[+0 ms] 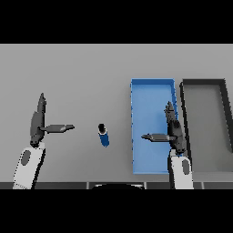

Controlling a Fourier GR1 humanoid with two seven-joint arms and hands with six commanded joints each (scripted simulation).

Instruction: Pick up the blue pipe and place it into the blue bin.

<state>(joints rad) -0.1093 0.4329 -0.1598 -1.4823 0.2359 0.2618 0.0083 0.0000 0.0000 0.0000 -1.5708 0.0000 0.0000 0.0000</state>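
Note:
A short blue pipe (103,135) with a dark open end lies on the grey table, left of the blue bin (146,100). My right hand (173,129) hovers over the bin's right side, fingers straight and thumb pointing left toward the pipe, holding nothing. My left hand (37,124) is at the left of the table, open, its thumb pointing right toward the pipe, a gap between them.
A dark-rimmed grey bin (204,83) stands directly right of the blue bin, reaching the view's right edge.

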